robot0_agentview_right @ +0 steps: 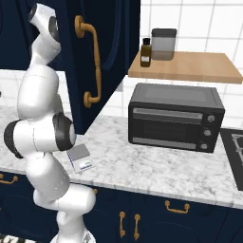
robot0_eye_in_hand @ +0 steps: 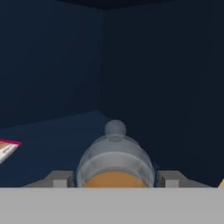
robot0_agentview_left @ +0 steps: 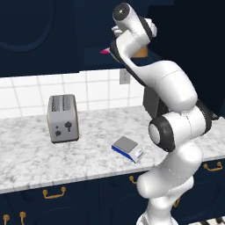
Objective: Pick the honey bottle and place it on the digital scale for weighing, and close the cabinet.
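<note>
Navy cabinet (robot0_eye_in_hand: 52, 65), grey-capped amber honey bottle (robot0_eye_in_hand: 115, 159)

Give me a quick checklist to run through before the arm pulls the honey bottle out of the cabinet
1. Honey bottle centred between the two fingertips: ok, one tip sits on each side of it in the hand view.
2. Pincer firmly closed on the bottle: cannot tell, the contact points are hidden at the bottom of the view.
3. Bottle cap on: ok, the pale cap is in place.
4. Cabinet door open enough to withdraw: ok, it stands swung out over the counter.
5. Digital scale platform free: ok, nothing lies on it.
6. Pink-edged packet clear of the bottle: ok, it lies off to one side on the shelf.
</note>
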Available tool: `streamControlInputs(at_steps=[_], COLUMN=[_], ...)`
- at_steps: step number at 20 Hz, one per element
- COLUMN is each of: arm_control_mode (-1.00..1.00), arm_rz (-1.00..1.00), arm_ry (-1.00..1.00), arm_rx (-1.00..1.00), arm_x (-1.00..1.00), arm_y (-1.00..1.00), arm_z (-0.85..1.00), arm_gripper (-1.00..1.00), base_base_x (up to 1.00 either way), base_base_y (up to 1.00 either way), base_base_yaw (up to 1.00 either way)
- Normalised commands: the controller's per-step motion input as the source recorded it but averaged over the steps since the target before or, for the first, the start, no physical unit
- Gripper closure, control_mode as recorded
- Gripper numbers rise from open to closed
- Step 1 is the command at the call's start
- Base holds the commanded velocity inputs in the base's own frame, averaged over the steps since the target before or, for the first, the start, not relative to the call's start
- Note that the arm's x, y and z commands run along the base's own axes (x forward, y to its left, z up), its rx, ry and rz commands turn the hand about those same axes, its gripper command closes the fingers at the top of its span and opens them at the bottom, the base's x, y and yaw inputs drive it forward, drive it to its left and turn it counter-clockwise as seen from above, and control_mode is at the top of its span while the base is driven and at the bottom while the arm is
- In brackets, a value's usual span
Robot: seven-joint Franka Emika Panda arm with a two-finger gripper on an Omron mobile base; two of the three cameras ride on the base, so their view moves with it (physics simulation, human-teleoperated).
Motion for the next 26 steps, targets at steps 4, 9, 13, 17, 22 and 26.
streamControlInputs(at_steps=[4,9,13,17,22,26], arm_control_mode=[-1.00,-1.00,-1.00,-1.00,-1.00,-1.00], arm_rz=[0.00,0.00,0.11,0.16,0.25,0.27], arm_ry=[0.00,-0.03,0.01,0.00,-0.05,-0.05], arm_rx=[0.04,0.04,0.13,0.04,-0.06,-0.02], arm_x=[-1.00,-1.00,-1.00,-0.68,-0.05,0.06], arm_y=[0.59,0.52,0.23,0.04,0.08,0.01], arm_z=[-0.22,-0.87,-0.94,-0.78,-0.67,-0.51], arm_gripper=[1.00,1.00,1.00,1.00,1.00,1.00], base_base_x=[0.00,0.00,0.00,0.00,0.00,0.00], base_base_y=[0.00,0.00,0.00,0.00,0.00,0.00], base_base_yaw=[0.00,0.00,0.00,0.00,0.00,0.00])
